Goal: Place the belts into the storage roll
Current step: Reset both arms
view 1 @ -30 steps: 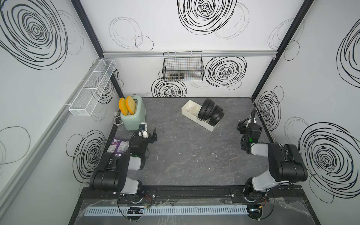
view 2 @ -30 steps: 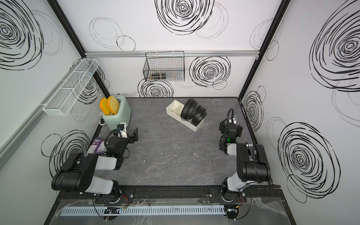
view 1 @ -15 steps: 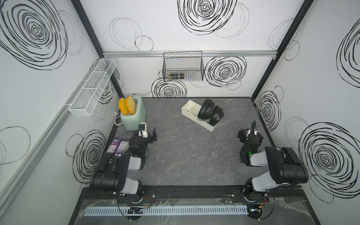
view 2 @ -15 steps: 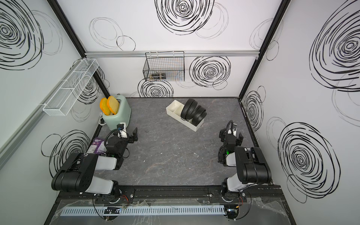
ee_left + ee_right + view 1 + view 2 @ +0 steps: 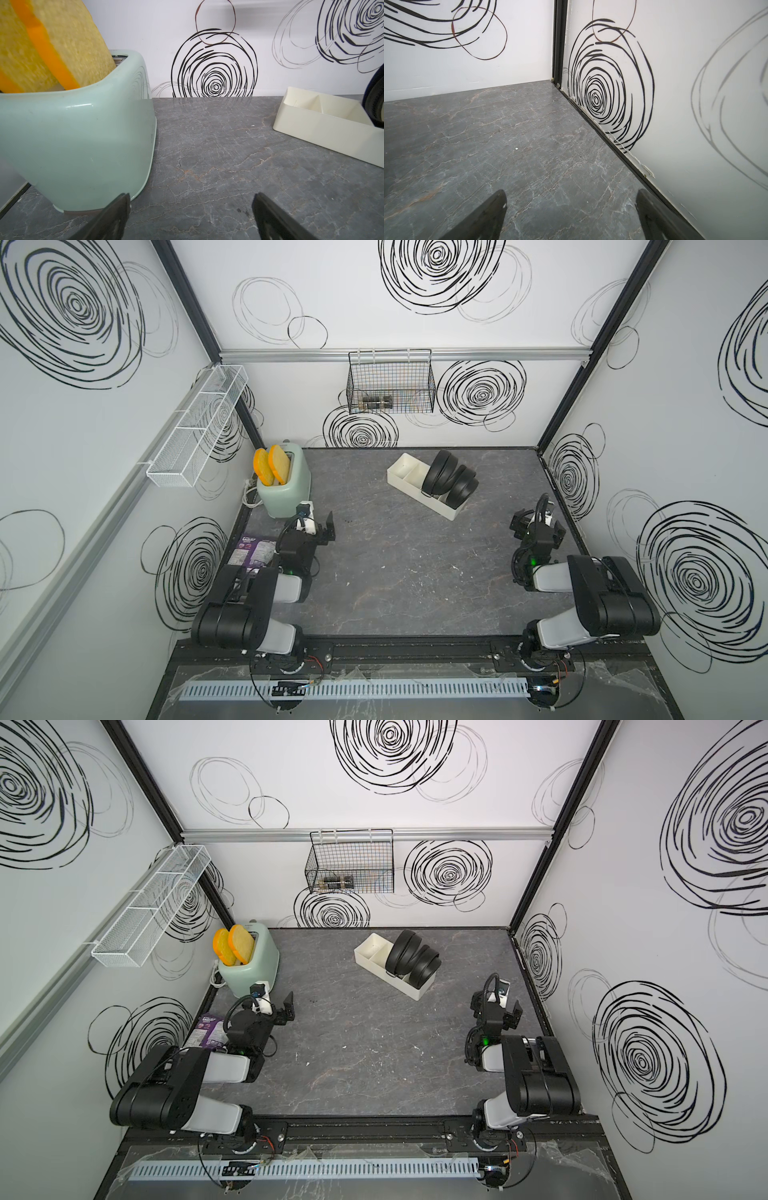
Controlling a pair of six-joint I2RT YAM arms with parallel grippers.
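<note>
Belts [image 5: 449, 481] coiled in tray [image 5: 402, 472], 10 o'clock from nearer right gripper [image 5: 537, 523]; left gripper [image 5: 319, 526] likewise apart, empty.

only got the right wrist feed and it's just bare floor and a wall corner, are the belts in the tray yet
Observer: Yes. Both belts stand coiled on edge, side by side, in the storage roll, at the end nearer the robot.
Operator: any room left in it
Observer: The two compartments at its far end look empty.
Operator: and the left claw
Observer: The left claw is open and holds nothing, low over the floor beside the toaster.
</note>
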